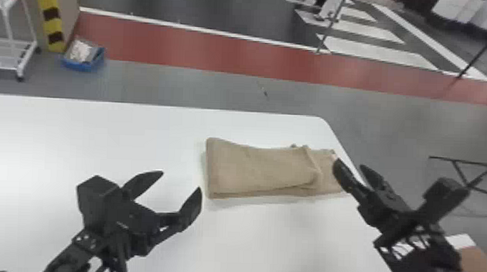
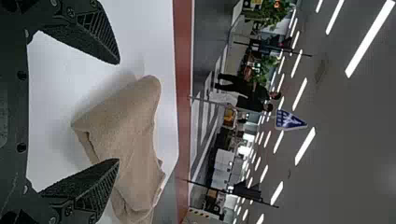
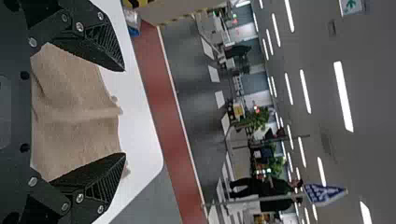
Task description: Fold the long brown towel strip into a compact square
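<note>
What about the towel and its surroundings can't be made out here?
Underside and inner layers of the towel: covered by its top layer, head view.
Its right end: partly behind the right gripper, head view.
Part of its surface: behind a finger of the left gripper, left wrist view.
Contents of the blue box: too small, head view.

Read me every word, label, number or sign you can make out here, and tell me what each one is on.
No words or numbers can be read.
Blue sign in the background, seemingly on a pole: white marks, too small to read.
Green-and-white sign, high up: too small to read.
Brown towel: no print to read.
</note>
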